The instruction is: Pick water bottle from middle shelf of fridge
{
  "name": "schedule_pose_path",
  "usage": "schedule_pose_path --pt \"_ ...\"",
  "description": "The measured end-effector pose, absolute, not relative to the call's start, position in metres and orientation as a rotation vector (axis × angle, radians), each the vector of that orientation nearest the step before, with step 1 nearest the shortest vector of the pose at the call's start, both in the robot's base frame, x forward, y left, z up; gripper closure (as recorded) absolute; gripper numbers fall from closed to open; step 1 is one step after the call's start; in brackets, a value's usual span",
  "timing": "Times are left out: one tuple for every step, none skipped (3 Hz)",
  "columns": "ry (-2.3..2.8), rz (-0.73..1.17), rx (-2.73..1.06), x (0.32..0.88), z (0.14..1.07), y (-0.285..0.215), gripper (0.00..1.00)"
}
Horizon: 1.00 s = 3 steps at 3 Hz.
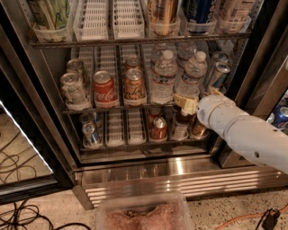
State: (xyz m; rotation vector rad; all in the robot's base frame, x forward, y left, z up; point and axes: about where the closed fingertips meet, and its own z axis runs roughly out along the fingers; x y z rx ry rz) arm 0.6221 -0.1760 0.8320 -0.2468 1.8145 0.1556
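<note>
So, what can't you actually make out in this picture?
- Camera view: whether the gripper, at the front edge of the middle shelf, touches the right water bottle. The gripper's own bulk hides the contact.
- Camera view: the bottom-shelf bottles are partly hidden behind the gripper and the white arm.
- Camera view: the top-shelf cans are cut off by the upper edge.
- Camera view: the label text on the right water bottle is too blurred to read.
</note>
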Motion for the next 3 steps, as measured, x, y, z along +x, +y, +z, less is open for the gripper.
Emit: schedule_pose_path --pt "1.757 0.114 -0.207 0.6261 0.8273 -0.1765 0.21" --pt "1.692 0.067 -0.186 0.6287 0.8286 -0.1749 0.22" --pt "1.636 0.012 -0.178 0.6295 0.8328 -0.1744 0.22"
